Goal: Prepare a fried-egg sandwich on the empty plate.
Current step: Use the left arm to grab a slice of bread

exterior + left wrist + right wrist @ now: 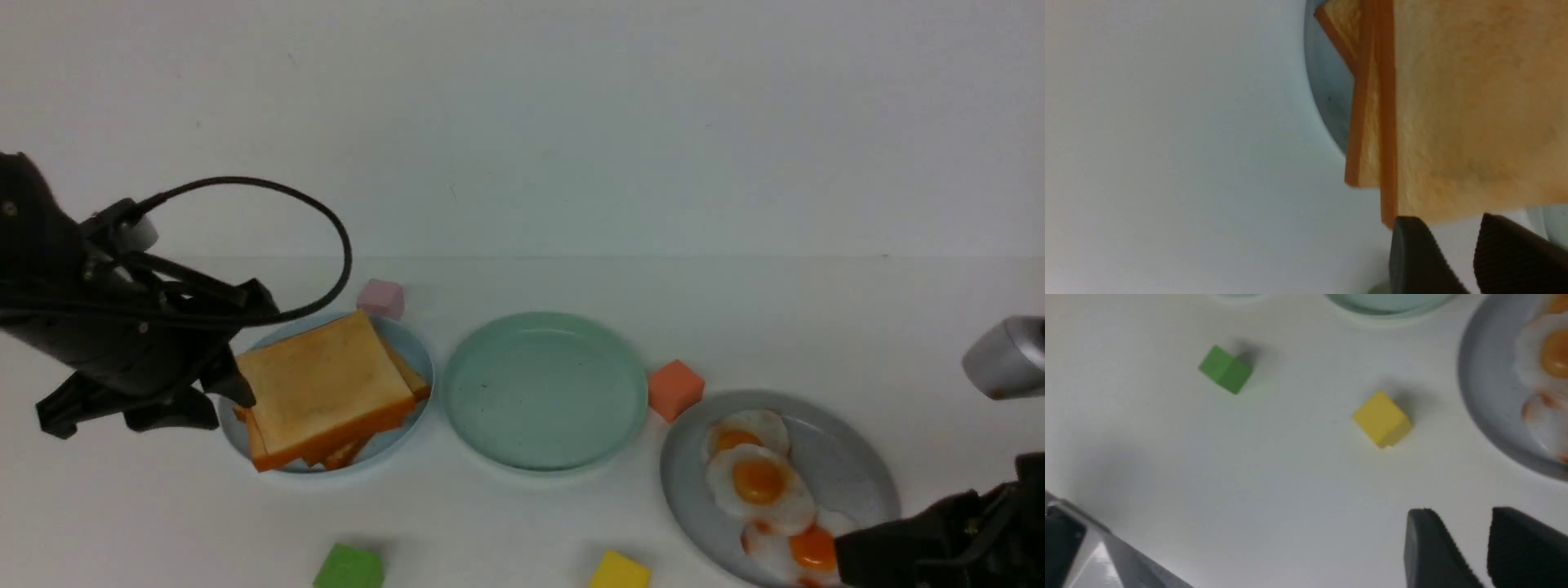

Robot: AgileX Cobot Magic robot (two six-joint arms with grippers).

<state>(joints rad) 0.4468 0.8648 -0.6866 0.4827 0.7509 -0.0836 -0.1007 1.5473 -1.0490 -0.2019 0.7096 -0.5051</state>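
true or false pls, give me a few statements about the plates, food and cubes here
1. The mint-green plate holds nothing. True.
2. The fried eggs lie on the pale blue plate. False: they lie on the grey plate; the pale blue one holds the toast slices.
3. The orange cube stands just right of the mint-green plate. True.
4. The yellow cube is stacked on the green cube. False: they stand apart on the table.
5. The right gripper holds an egg. False: its jaws stand apart with nothing between them.
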